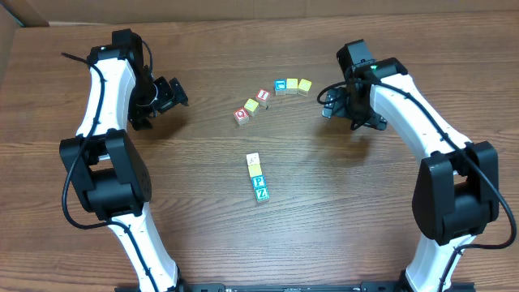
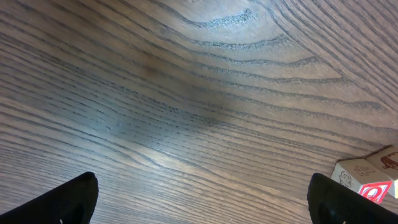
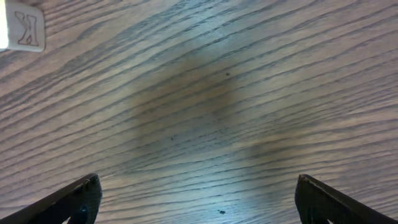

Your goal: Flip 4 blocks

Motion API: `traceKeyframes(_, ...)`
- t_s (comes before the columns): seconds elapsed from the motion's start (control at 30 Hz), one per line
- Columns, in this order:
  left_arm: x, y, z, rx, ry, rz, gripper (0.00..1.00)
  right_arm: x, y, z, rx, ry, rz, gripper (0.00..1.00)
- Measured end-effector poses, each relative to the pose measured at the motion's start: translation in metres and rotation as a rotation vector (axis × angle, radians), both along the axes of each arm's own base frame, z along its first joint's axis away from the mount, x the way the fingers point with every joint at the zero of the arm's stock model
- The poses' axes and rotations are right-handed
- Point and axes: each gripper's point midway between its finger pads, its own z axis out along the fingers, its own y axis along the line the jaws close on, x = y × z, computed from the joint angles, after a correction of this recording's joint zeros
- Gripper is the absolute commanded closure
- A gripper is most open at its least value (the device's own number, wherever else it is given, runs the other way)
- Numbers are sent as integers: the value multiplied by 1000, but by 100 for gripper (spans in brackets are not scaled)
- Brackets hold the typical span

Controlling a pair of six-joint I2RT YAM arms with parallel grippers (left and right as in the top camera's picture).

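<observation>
- Left gripper (image 1: 169, 96): upper left of the overhead frame, jaws wide apart with nothing between them. Its wrist view shows only bare table (image 1: 195, 219) between the fingers, and a red-faced cube (image 2: 373, 180) at the lower right edge.
- Right gripper (image 1: 329, 104): upper right of the overhead frame, jaws likewise spread and empty. Its wrist view shows wood grain and a pale K cube (image 3: 22, 28) in the upper left corner.
- Task blocks: a short column just below frame centre, packed close. Top to bottom: cream block (image 1: 254, 160), yellow block (image 1: 255, 170), blue P block (image 1: 258, 182), teal Z block (image 1: 261, 194). The column is well apart from both grippers.
- Arc of other cubes (image 1: 262, 95): above the column, between the two grippers. As I read it, these are not part of the job.
- Judgement: both arms stand off with jaws spread, so neither is engaged on a block. The column lies roughly midway, probably so either arm can reach it. Whether any block has already been turned cannot be told from the faces.
- Risk: the cubes are tiny and set in line, so closing on one may nudge its neighbour.
</observation>
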Motion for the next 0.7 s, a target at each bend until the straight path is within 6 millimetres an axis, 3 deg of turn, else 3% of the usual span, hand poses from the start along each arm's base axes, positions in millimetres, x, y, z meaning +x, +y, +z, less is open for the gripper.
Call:
traceKeyframes(0.5, 0, 0, 0, 0, 0, 0, 0, 0, 0, 2, 1, -5, -1, 0)
traceKeyframes(0.6, 0, 0, 0, 0, 0, 0, 0, 1, 0, 16, 11, -37, -1, 0)
traceKeyframes(0.7, 0, 0, 0, 0, 0, 0, 0, 2, 0, 50, 32, -121, -1, 0)
